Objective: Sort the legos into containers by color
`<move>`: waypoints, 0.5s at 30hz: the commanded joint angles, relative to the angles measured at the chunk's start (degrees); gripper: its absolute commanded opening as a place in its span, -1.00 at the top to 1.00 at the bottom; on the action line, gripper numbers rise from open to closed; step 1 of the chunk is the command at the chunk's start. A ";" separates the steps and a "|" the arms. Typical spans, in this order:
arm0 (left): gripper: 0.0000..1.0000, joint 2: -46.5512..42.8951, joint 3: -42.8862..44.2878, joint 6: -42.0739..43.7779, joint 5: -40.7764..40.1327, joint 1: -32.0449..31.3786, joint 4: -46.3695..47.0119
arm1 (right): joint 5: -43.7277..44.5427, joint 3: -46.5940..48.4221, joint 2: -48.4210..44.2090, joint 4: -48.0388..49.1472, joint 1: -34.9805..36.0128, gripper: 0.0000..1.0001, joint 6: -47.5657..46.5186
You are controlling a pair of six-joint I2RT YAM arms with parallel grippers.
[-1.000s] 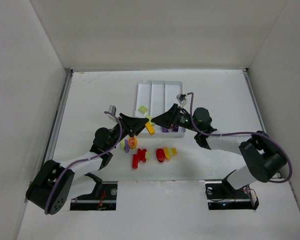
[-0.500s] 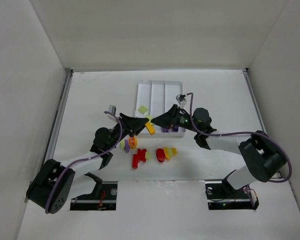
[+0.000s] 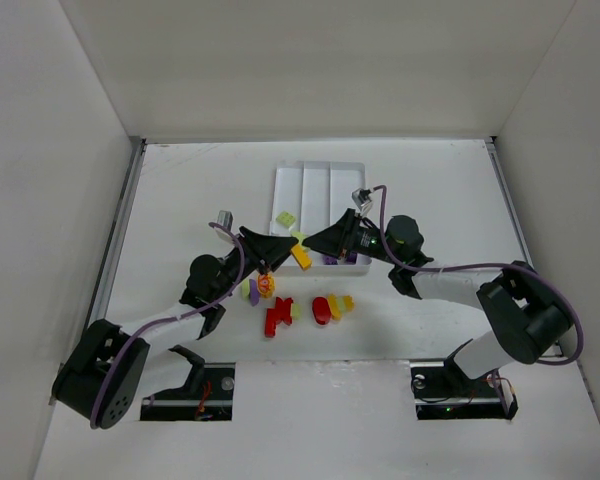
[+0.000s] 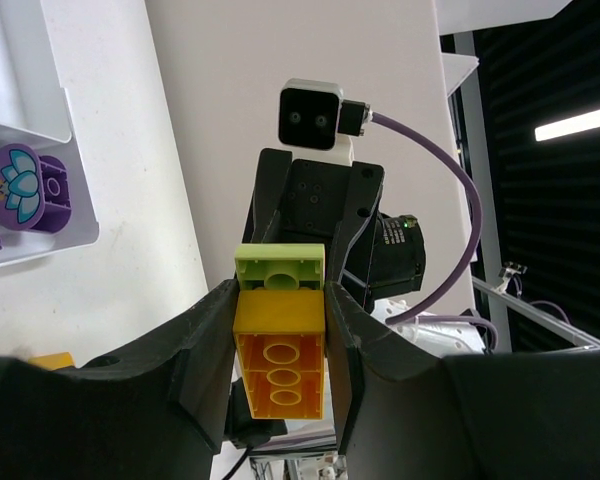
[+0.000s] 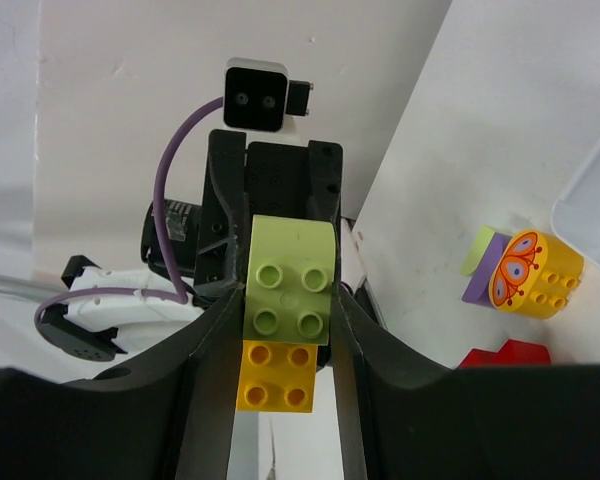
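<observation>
Progress is partial: most legos lie outside the tray [image 3: 317, 195]. The left end effector [image 4: 280, 300] is clenched on a yellow brick [image 4: 280, 365]. The right end effector [image 5: 288, 300] faces it tip to tip and is clenched on a light green brick [image 5: 290, 280] that is joined to the yellow one. The pair is held between them, just beside the tray's near left corner. The step in hand looks like pulling the two colours apart before either can be dropped.

Sorted so far, beyond the end effectors, is one green piece [image 3: 285, 218] in the tray's left long section. Purple pieces [image 3: 332, 259] lie in the crosswise section, just beside the right end effector. The left wrist view shows two there, one of them a flower-print brick [image 4: 25, 190]. The other two long sections look bare.

Left to do is a loose cluster on the bench [image 3: 180, 200], on the base side of the end effectors. From above it appears to hold:
- two red bricks [image 3: 277, 316]
- one red oval piece [image 3: 321, 309]
- one butterfly brick [image 5: 530, 272] in yellow-orange, stuck to purple and green parts
- one small green bit [image 3: 296, 311]
- one yellow-and-green bit [image 3: 340, 302] beside the oval

Several are joined, so an exact count is uncertain. Roughly eight loose, two held and three placed is the best estimate.
</observation>
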 commanded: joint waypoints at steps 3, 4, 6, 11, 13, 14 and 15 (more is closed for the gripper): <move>0.18 -2.87 0.15 2.82 0.37 1.16 -0.55 | 1.96 0.35 0.64 4.02 -1.76 0.39 -0.30; 0.13 -3.31 0.06 2.99 0.28 1.25 -0.90 | 1.96 0.44 0.82 4.02 -1.85 0.39 -0.30; 0.04 -4.10 -0.03 3.43 0.28 1.25 -1.78 | 1.96 0.53 1.08 4.02 -1.85 0.39 -0.30; 0.06 -4.98 0.49 4.93 0.28 1.16 -4.76 | 2.14 0.70 1.52 4.02 -1.67 0.38 -0.30; 0.06 -4.89 1.19 5.54 0.28 0.90 -5.82 | 2.05 0.88 1.61 4.02 -1.67 0.38 -0.30; 0.05 -4.72 1.55 5.89 0.45 0.72 -6.35 | 2.05 0.97 1.61 4.02 -1.67 0.38 -0.21; 0.04 -4.54 1.81 6.33 0.46 0.55 -6.79 | 2.05 0.97 1.70 4.02 -1.67 0.38 -0.12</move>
